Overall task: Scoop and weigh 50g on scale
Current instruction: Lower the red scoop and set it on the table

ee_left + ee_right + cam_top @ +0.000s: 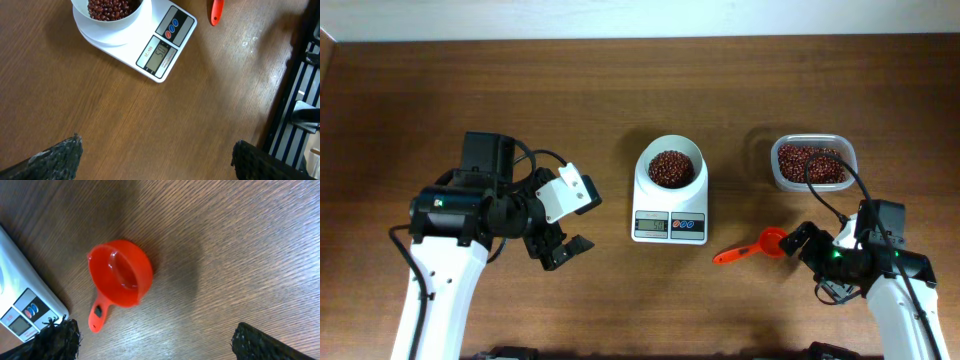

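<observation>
Table (620, 110): brown wood grain, cut off on every side but the far one in the overhead view.

Arms: both run off the bottom edge of the overhead view. Each wrist view shows only two dark fingertips at its lower corners.

Left gripper (157, 160): jaws wide apart, nothing between them, over bare wood left of the scale.

Right gripper (160, 342): jaws spread wide, holding nothing. Contact with the scoop can't be judged from overhead.

Scale (669, 226): centre of the table, between the arms. Bowl (669, 141) sits on its far end, holding dark red beans (669, 168). The left wrist view cuts the bowl at the top edge. The right wrist view catches only a corner with the buttons.

Display: digits look like 50, with a trailing mark unclear. Print beside it is too small to read. One red and two blue buttons sit alongside.

Tub (851, 152): clear, far right, holds the same beans. A black cable crosses its front.

Scoop (770, 242): orange, lying on the wood right of the scale, mouth up, empty, handle toward the scale. The left wrist view shows only its handle tip.
</observation>
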